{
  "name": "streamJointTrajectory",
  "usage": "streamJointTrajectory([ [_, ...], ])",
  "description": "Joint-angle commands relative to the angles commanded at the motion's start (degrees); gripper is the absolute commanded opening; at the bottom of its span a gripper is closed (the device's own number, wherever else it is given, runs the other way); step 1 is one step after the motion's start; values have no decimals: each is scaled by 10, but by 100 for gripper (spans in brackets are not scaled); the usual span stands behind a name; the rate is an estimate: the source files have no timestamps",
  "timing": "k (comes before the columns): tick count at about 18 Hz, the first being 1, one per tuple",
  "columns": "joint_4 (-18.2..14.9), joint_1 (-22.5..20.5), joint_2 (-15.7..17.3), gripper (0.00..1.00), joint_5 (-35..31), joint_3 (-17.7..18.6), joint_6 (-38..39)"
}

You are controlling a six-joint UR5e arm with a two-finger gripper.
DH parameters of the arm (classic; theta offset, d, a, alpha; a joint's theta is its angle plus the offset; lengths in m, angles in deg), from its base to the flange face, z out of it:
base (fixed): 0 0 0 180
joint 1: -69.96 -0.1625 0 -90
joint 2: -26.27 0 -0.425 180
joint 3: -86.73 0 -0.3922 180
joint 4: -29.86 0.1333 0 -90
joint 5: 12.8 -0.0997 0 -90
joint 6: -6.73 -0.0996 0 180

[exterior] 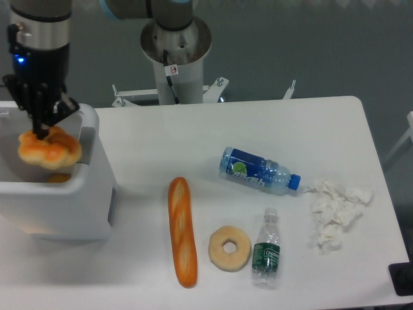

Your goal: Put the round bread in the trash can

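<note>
Two bottles [261, 170], baguette [182, 231], donut [229, 247] lie aside; hand [41, 132] grips round bread [50, 148] above trash can [90, 206].

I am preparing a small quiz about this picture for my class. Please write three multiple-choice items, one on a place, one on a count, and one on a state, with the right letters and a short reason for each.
1. Where is the round bread?
A. Lying on the table beside the donut
B. Held over the opening of the trash can
C. Resting on the crumpled tissue

2. How many plastic bottles lie on the table?
A. One
B. Two
C. Four

3. What is the state of the gripper?
A. Shut on the round bread
B. Open and holding nothing
C. Shut on the baguette

Answers:
1. B, the bun hangs at the fingers above the bin's open top.
2. B, a blue-label bottle and a green-label bottle are there.
3. A, the fingers pinch the bun from above and it hangs off any surface.
</note>
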Motion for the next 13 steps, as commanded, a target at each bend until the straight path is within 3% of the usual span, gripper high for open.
streamJointTrajectory([
  [2, 0, 10, 0, 11, -1, 0, 0],
  [4, -1, 11, -1, 30, 0, 3, -2],
  [6, 0, 11, 0, 62, -1, 3, -4],
  [7, 0, 11, 1, 91, -2, 3, -4],
  [8, -1, 11, 2, 100, -2, 2, -2],
  [13, -1, 4, 4, 100, 0, 1, -1],
])
